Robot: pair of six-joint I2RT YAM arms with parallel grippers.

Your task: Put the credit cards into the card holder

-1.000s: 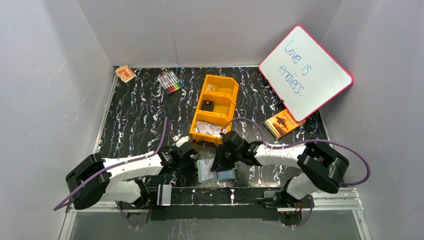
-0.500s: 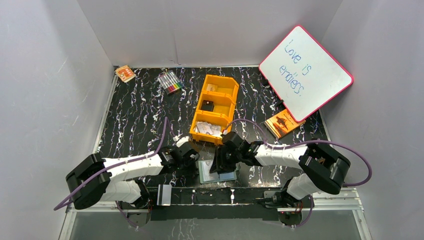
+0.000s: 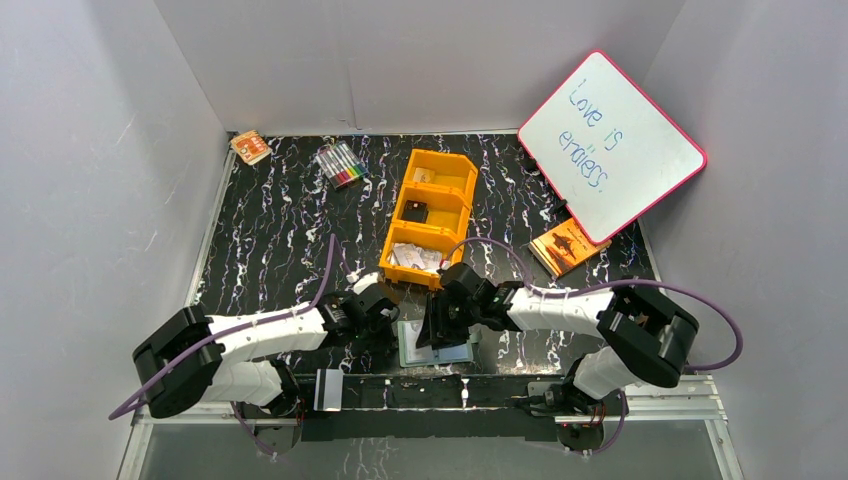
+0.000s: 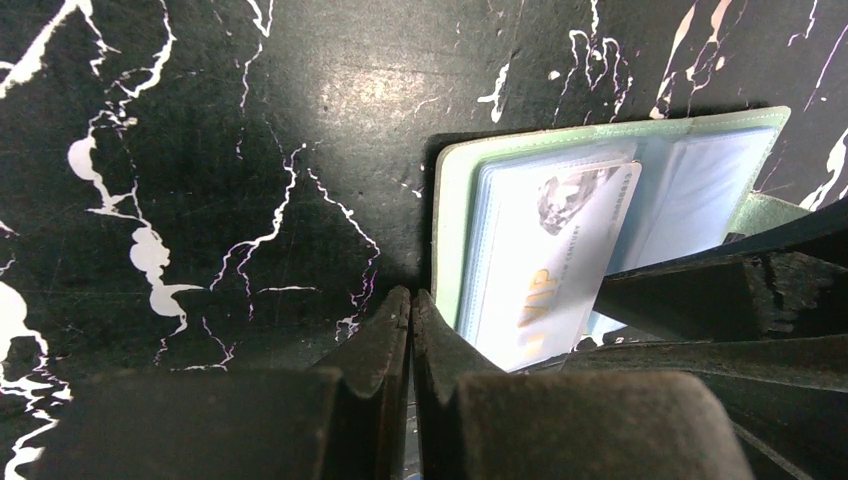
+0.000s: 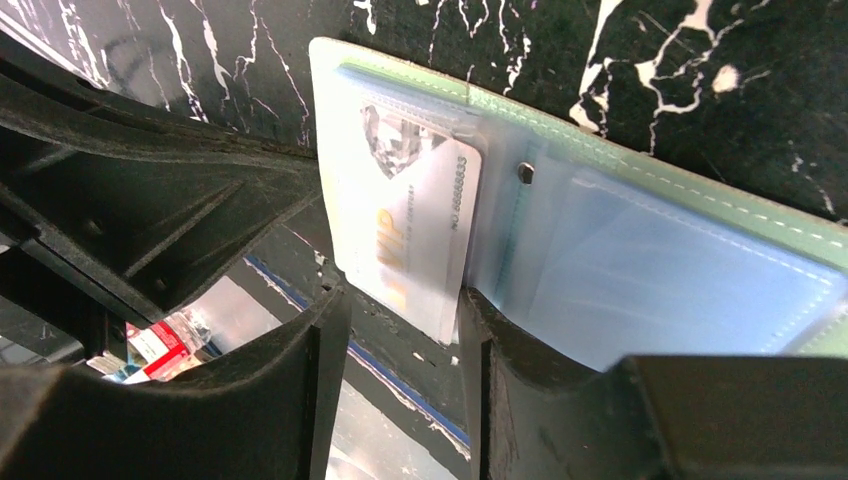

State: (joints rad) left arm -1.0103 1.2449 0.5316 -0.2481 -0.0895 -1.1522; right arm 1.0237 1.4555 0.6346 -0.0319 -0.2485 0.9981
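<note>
The sage-green card holder [image 3: 452,351] lies open near the table's front edge, pale blue clear pockets up [image 4: 700,180] [image 5: 680,270]. A whitish credit card [image 4: 560,260] [image 5: 415,230] with gold print sits partly in the left pocket, its near end sticking out. My left gripper [image 3: 385,325] [image 4: 412,300] is shut and empty, tips on the table just left of the holder's edge. My right gripper [image 3: 440,330] [image 5: 400,310] is open over the holder, fingers either side of the card's protruding end, not clamping it. More pale cards [image 3: 415,257] lie in the orange tray's near compartment.
The orange three-compartment tray [image 3: 456,170] stands just behind the grippers. A tilted whiteboard [image 3: 610,145] and an orange book [image 3: 565,245] are at the right. Markers [image 3: 340,163] and a small orange box [image 3: 250,147] lie at the back left. A pale rectangular piece [image 3: 328,390] rests on the front rail.
My right gripper has shifted slightly left over the card holder. The left arm has hardly moved.
</note>
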